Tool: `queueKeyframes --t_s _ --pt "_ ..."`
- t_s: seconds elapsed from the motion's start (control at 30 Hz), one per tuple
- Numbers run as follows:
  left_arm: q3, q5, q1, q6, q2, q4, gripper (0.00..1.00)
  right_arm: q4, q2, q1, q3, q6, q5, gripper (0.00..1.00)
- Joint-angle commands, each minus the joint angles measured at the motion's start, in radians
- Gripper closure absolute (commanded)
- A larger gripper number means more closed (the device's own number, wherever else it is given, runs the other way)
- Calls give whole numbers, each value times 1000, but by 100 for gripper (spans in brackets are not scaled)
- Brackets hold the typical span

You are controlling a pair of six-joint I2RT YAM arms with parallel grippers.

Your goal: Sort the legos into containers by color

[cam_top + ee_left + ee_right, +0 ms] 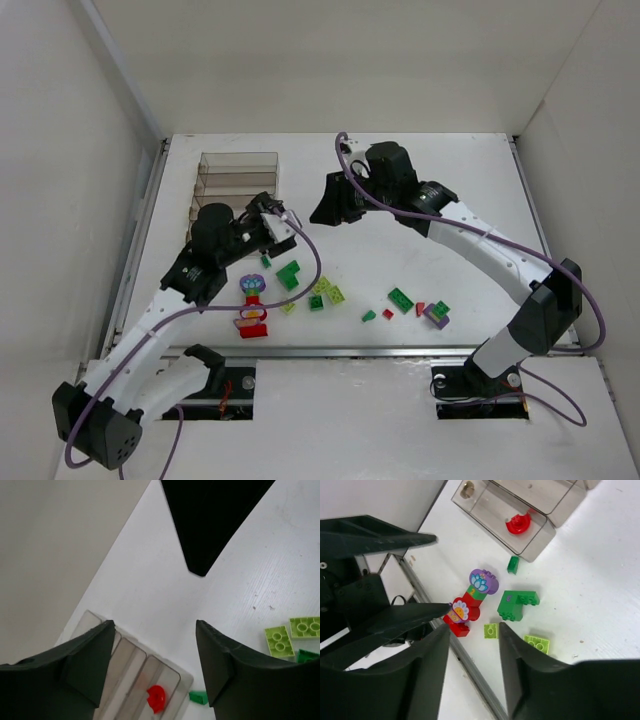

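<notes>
Hovering, our left gripper and right gripper stand parted, empty — one red lego lies in the tray.

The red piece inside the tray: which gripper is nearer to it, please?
Left. The left gripper hangs high, nearer to the red piece, at the near end of the tray. The right gripper is farther away, over the bare table beside the tray.
</notes>
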Motion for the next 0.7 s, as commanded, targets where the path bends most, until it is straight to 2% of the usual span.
queueKeyframes --t_s 0.0,0.07,0.17,0.23,0.3,0.43,0.67 --pt "-8 -82 29 13 -58 -153 36 -14 -5 7 4 -12 52 47" --pt "-8 -143 42 40 -58 -262 35 -25 -5 7 4 -22 76 44" --pt "-20 -178 54 40 -26 -353 35 -35 -5 7 -5 -40 99 44" --pt "-32 -179 54 -3 20 -394 35 -35 -5 7 -14 -40 99 44" --pt "-42 -133 54 -32 62 -426 39 -35 7 7 -14 -40 99 44" --pt "-32 -116 54 -99 184 -428 44 -35 17 -53 -34 -40 62 44" --pt "-22 -191 54 -153 329 -336 44 -35 26 -101 -68 -83 35 44"
